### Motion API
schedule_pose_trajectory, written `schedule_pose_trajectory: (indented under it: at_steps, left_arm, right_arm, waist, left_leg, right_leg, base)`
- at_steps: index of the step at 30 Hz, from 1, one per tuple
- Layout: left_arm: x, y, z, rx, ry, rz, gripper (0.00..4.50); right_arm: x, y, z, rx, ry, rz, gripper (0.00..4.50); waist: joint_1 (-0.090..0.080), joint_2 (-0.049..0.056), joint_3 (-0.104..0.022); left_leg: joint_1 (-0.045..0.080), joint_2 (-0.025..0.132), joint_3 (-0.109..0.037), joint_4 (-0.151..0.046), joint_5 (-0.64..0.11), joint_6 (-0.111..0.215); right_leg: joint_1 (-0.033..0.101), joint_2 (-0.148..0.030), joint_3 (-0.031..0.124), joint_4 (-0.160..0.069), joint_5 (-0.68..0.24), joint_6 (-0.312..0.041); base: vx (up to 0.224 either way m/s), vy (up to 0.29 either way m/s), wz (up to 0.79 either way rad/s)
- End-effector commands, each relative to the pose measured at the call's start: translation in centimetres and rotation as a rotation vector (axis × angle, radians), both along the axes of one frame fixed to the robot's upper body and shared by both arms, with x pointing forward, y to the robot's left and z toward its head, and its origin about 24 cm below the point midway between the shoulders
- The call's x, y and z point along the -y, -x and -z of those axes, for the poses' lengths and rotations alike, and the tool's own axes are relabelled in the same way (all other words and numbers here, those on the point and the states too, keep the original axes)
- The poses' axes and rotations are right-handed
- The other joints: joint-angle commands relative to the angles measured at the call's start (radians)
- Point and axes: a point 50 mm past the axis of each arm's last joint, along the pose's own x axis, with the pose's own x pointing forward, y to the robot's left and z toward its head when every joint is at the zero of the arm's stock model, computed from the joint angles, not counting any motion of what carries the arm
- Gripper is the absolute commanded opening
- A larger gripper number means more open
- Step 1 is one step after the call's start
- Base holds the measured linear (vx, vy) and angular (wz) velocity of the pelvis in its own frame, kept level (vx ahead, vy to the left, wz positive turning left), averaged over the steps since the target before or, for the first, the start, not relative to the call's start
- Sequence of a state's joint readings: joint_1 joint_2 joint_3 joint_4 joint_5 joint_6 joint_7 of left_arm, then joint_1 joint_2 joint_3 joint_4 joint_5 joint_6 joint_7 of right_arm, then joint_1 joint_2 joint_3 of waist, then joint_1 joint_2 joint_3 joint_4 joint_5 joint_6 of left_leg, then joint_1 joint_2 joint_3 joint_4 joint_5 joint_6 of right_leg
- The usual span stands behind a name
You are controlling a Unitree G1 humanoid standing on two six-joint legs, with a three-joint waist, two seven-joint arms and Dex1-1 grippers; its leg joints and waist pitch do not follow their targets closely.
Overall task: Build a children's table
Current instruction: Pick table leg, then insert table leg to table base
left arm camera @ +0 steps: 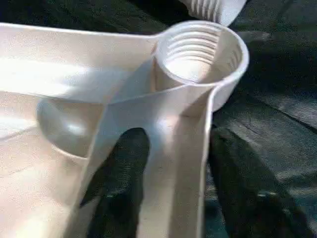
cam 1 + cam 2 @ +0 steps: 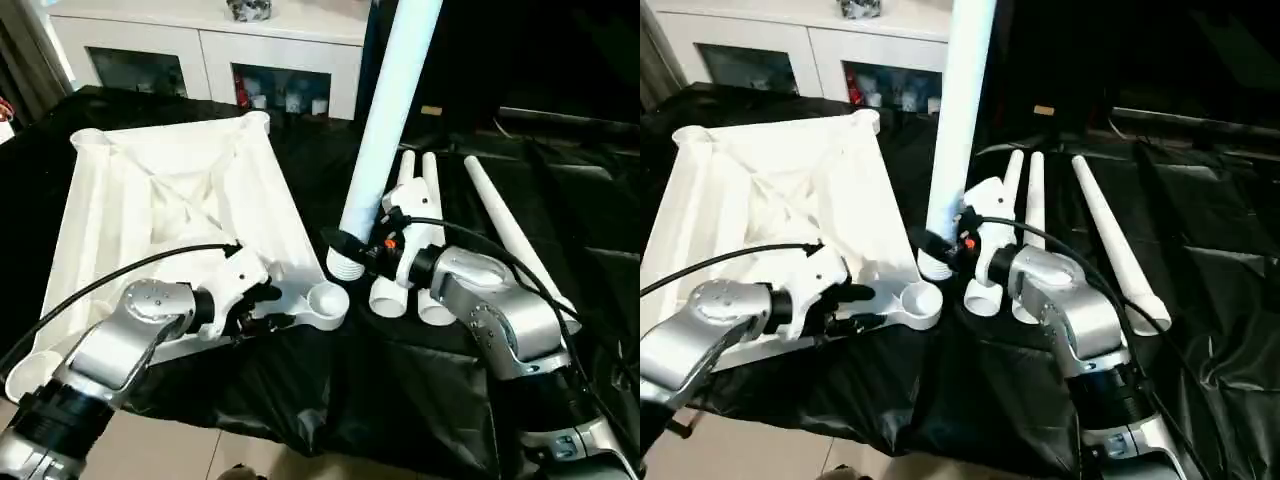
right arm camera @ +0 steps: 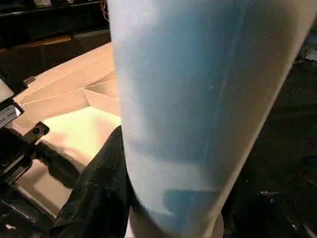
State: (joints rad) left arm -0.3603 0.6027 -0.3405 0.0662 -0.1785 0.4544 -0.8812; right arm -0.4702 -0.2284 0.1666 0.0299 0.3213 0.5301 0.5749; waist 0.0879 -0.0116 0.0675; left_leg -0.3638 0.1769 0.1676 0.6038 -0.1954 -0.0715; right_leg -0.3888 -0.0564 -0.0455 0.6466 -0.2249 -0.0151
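Note:
The white table top (image 2: 170,190) lies ribbed side up on black cloth. My left gripper (image 2: 262,305) is shut on its near rim, just behind the threaded corner socket (image 1: 198,54). One black finger (image 1: 119,188) sits inside the rim wall and the other outside. My right gripper (image 2: 352,245) is shut on a white tube leg (image 2: 385,120) near its lower end. It holds the leg almost upright and leaning away. The leg's threaded end (image 2: 347,266) hovers just beyond the socket (image 2: 327,300), not in it. Three more legs (image 2: 432,230) lie to the right.
A white cabinet with glass doors (image 2: 200,45) stands behind the work. The black cloth (image 2: 400,400) drapes over the near edge, with pale floor (image 2: 150,440) below it. One loose leg (image 2: 515,240) lies slanted apart from the other two.

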Motion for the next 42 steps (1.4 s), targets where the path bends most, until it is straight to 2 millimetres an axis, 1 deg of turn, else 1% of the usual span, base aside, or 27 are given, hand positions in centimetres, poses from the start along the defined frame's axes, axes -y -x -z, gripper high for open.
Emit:
schedule_pose_trajectory:
  at_steps: [1, 3, 4, 5, 7, 9, 10, 12, 13, 15, 20, 22, 23, 24, 25, 26, 28, 29, 30, 34, 35, 37, 38, 39, 40, 41, 42]
  left_arm:
    - [-0.1, -0.1, 0.0, -0.009, -0.021, 0.015, 1.79]
    - [-0.3, -0.2, 0.1, -0.025, -0.023, 0.017, 1.7]
    - [-0.4, -0.2, 0.1, -0.033, -0.026, 0.02, 1.59]
    - [-0.6, -0.2, 0.1, -0.047, -0.031, 0.027, 1.47]
    - [-1.1, -0.1, -0.1, -0.072, -0.038, 0.034, 1.28]
    - [-1.3, -0.1, -0.2, -0.071, -0.039, 0.034, 1.21]
    - [-1.4, -0.2, -0.4, -0.068, -0.027, 0.028, 1.08]
    - [-1.5, -0.2, -0.6, -0.071, -0.011, 0.024, 1.08]
    - [-1.5, -0.2, -0.7, -0.074, -0.01, 0.024, 0.87]
    - [-1.6, -0.2, -0.7, -0.075, -0.014, 0.025, 0.79]
    - [-1.4, -0.2, -0.6, -0.085, 0.006, 0.019, 0.34]
    - [-1.1, -0.2, -0.6, -0.085, 0.021, 0.019, 0.13]
    - [-1.0, -0.2, -0.6, -0.085, 0.024, 0.019, 0.13]
    - [-0.9, -0.3, -0.6, -0.083, 0.03, 0.021, 0.04]
    - [-0.8, -0.3, -0.6, -0.081, 0.034, 0.022, 0.04]
    - [-0.7, -0.4, -0.6, -0.079, 0.039, 0.024, 0.02]
    - [-0.5, -0.4, -0.5, -0.071, 0.049, 0.028, 0.01]
    - [-0.3, -0.5, -0.5, -0.068, 0.055, 0.03, 0.01]
    - [-0.1, -0.6, -0.5, -0.064, 0.057, 0.031, 0.0]
    - [0.7, -0.8, -0.5, -0.042, 0.067, 0.035, 0.0]
    - [0.9, -0.9, -0.5, -0.033, 0.075, 0.029, 0.0]
    - [1.1, -1.0, -0.6, -0.02, 0.075, 0.032, 0.0]
    - [1.1, -0.9, -0.6, -0.016, 0.076, 0.033, 0.0]
    - [1.2, -0.9, -0.6, -0.014, 0.077, 0.034, 0.0]
    - [1.2, -0.9, -0.6, -0.017, 0.083, 0.028, 0.0]
    - [1.2, -0.9, -0.6, -0.017, 0.084, 0.027, 0.0]
    - [1.3, -0.9, -0.6, -0.018, 0.085, 0.025, 0.0]
  right_arm:
    - [0.2, 0.0, -0.5, 0.019, -0.004, -0.001, 1.89]
    - [0.2, -0.1, -0.6, 0.019, -0.004, 0.0, 1.89]
    - [0.2, -0.2, -0.6, 0.019, -0.005, -0.003, 1.89]
    - [0.2, -0.2, -0.7, 0.02, -0.006, -0.005, 1.89]
    - [0.1, -0.4, -0.8, 0.018, -0.011, -0.012, 1.89]
    - [0.0, -0.5, -0.8, 0.017, -0.011, -0.013, 1.89]
    - [0.0, -0.5, -0.9, 0.016, -0.011, -0.015, 1.89]
    - [-0.1, -0.6, -0.9, 0.013, -0.014, -0.02, 1.89]
    - [-0.1, -0.6, -0.9, 0.009, -0.018, -0.025, 1.89]
    - [-0.1, -0.6, -0.9, 0.006, -0.019, -0.029, 1.89]
    - [0.1, -0.5, -0.4, -0.011, -0.001, -0.054, 1.89]
    - [0.1, -0.4, -0.3, -0.018, 0.0, -0.059, 1.89]
    - [0.1, -0.4, -0.3, -0.019, 0.0, -0.06, 1.89]
    - [0.1, -0.3, -0.2, -0.026, -0.004, -0.067, 1.89]
    - [0.0, -0.3, -0.1, -0.032, -0.006, -0.073, 1.89]
    - [0.0, -0.2, -0.1, -0.037, -0.007, -0.079, 1.89]
    - [-0.1, 0.0, 0.2, -0.053, -0.003, -0.096, 1.89]
    - [-0.1, 0.1, 0.3, -0.058, 0.0, -0.103, 1.89]
    - [-0.1, 0.2, 0.5, -0.067, 0.002, -0.106, 1.89]
    - [0.0, 0.0, 1.6, -0.092, 0.027, -0.1, 1.89]
    - [-0.1, -0.1, 1.8, -0.096, 0.031, -0.093, 1.89]
    - [0.0, -0.4, 2.2, -0.103, 0.041, -0.084, 1.89]
    - [0.0, -0.5, 2.4, -0.106, 0.048, -0.082, 1.89]
    - [0.0, -0.5, 2.5, -0.108, 0.053, -0.081, 1.89]
    - [-0.1, -0.7, 3.0, -0.12, 0.064, -0.08, 1.89]
    - [-0.1, -0.8, 3.0, -0.121, 0.065, -0.08, 1.89]
    - [-0.2, -0.8, 3.2, -0.124, 0.07, -0.08, 1.89]
  waist:
    - [0.001, 0.023, -0.076]
    - [0.0, 0.02, -0.075]
    - [0.001, 0.021, -0.075]
    - [0.0, 0.016, -0.075]
    - [0.002, 0.021, -0.075]
    - [0.001, 0.025, -0.075]
    - [0.001, 0.019, -0.075]
    - [0.003, 0.02, -0.075]
    - [0.002, 0.02, -0.075]
    - [0.003, 0.019, -0.075]
    - [0.005, 0.019, -0.074]
    - [0.005, 0.018, -0.074]
    - [0.005, 0.016, -0.075]
    - [0.005, 0.016, -0.075]
    - [0.005, 0.016, -0.077]
    - [0.003, 0.012, -0.077]
    - [0.003, 0.01, -0.077]
    - [0.005, 0.012, -0.077]
    - [0.005, 0.007, -0.076]
    - [0.006, 0.009, -0.075]
    - [0.006, 0.004, -0.074]
    - [0.006, 0.005, -0.074]
    - [0.006, -0.001, -0.076]
    - [0.007, 0.0, -0.075]
    - [0.006, -0.005, -0.076]
    - [0.007, -0.002, -0.076]
    - [0.008, -0.003, -0.075]
  left_leg:
    - [0.01, 0.041, -0.015, -0.068, -0.11, -0.039]
    - [0.01, 0.042, -0.015, -0.069, -0.115, -0.038]
    - [0.009, 0.042, -0.015, -0.069, -0.115, -0.037]
    - [0.009, 0.042, -0.014, -0.07, -0.114, -0.036]
    - [0.011, 0.043, -0.015, -0.07, -0.113, -0.035]
    - [0.012, 0.043, -0.015, -0.069, -0.116, -0.036]
    - [0.011, 0.043, -0.015, -0.07, -0.114, -0.034]
    - [0.011, 0.043, -0.015, -0.069, -0.108, -0.033]
    - [0.01, 0.043, -0.015, -0.069, -0.106, -0.033]
    - [0.011, 0.043, -0.014, -0.069, -0.103, -0.031]
    - [0.01, 0.043, -0.014, -0.07, -0.111, -0.03]
    - [0.009, 0.043, -0.015, -0.07, -0.109, -0.029]
    - [0.009, 0.043, -0.014, -0.069, -0.101, -0.027]
    - [0.009, 0.044, -0.015, -0.069, -0.098, -0.025]
    - [0.008, 0.044, -0.015, -0.068, -0.086, -0.023]
    - [0.004, 0.043, -0.015, -0.068, -0.075, -0.02]
    - [0.006, 0.041, -0.013, -0.066, -0.075, -0.011]
    - [0.006, 0.041, -0.013, -0.066, -0.073, -0.006]
    - [0.007, 0.043, -0.013, -0.067, -0.072, -0.005]
    - [0.007, 0.045, -0.013, -0.068, -0.086, -0.008]
    - [0.006, 0.045, -0.013, -0.068, -0.086, -0.009]
    - [0.007, 0.045, -0.012, -0.067, -0.091, -0.009]
    - [0.006, 0.045, -0.011, -0.067, -0.076, -0.004]
    - [0.005, 0.044, -0.012, -0.067, -0.069, -0.001]
    - [0.004, 0.044, -0.011, -0.066, -0.062, 0.006]
    - [0.005, 0.044, -0.012, -0.066, -0.063, 0.007]
    - [0.005, 0.045, -0.01, -0.066, -0.062, 0.009]
  right_leg:
    - [0.052, -0.074, 0.051, -0.067, 0.027, -0.21]
    - [0.052, -0.074, 0.052, -0.067, 0.02, -0.211]
    - [0.053, -0.076, 0.052, -0.068, 0.01, -0.21]
    - [0.053, -0.076, 0.052, -0.068, 0.008, -0.209]
    - [0.051, -0.077, 0.052, -0.067, 0.003, -0.209]
    - [0.05, -0.076, 0.051, -0.066, 0.006, -0.215]
    - [0.051, -0.077, 0.052, -0.066, 0.007, -0.219]
    - [0.051, -0.077, 0.051, -0.066, 0.015, -0.22]
    - [0.051, -0.076, 0.051, -0.065, 0.019, -0.22]
    - [0.051, -0.077, 0.051, -0.064, 0.022, -0.221]
    - [0.052, -0.078, 0.051, -0.067, 0.001, -0.22]
    - [0.053, -0.079, 0.052, -0.067, 0.002, -0.219]
    - [0.054, -0.079, 0.052, -0.066, 0.008, -0.221]
    - [0.053, -0.079, 0.051, -0.065, 0.012, -0.221]
    - [0.054, -0.079, 0.051, -0.063, 0.031, -0.224]
    - [0.057, -0.078, 0.05, -0.062, 0.047, -0.224]
    - [0.057, -0.079, 0.051, -0.064, 0.045, -0.224]
    - [0.056, -0.079, 0.051, -0.065, 0.037, -0.223]
    - [0.056, -0.079, 0.051, -0.066, 0.034, -0.223]
    - [0.053, -0.081, 0.051, -0.069, -0.01, -0.223]
    - [0.054, -0.082, 0.051, -0.068, -0.016, -0.222]
    - [0.052, -0.083, 0.052, -0.071, -0.03, -0.221]
    - [0.054, -0.083, 0.052, -0.069, -0.013, -0.224]
    - [0.054, -0.083, 0.052, -0.067, -0.004, -0.223]
    - [0.054, -0.083, 0.051, -0.067, -0.001, -0.224]
    - [0.053, -0.084, 0.051, -0.066, -0.005, -0.227]
    - [0.051, -0.083, 0.051, -0.068, -0.01, -0.226]
  base:
    - [0.0, 0.0, 0.0]
    - [0.0, 0.0, 0.0]
    - [0.0, 0.0, 0.0]
    - [0.0, 0.0, 0.0]
    - [0.0, 0.0, 0.0]
    - [0.0, 0.0, 0.0]
    - [0.0, 0.0, 0.0]
    - [0.0, 0.0, 0.0]
    - [0.0, 0.0, 0.0]
    - [0.0, 0.0, 0.0]
    - [0.0, 0.0, 0.0]
    - [0.0, 0.0, 0.0]
    - [0.0, 0.0, 0.0]
    - [0.0, 0.0, 0.0]
    - [0.0, 0.0, 0.0]
    - [0.0, 0.0, 0.0]
    - [0.0, 0.0, 0.0]
    - [0.0, 0.0, 0.0]
    - [0.0, 0.0, 0.0]
    - [0.0, 0.0, 0.0]
    - [0.0, 0.0, 0.0]
    - [0.0, 0.0, 0.0]
    - [0.0, 0.0, 0.0]
    - [0.0, 0.0, 0.0]
    - [0.0, 0.0, 0.0]
    - [0.0, 0.0, 0.0]
    - [0.0, 0.0, 0.0]
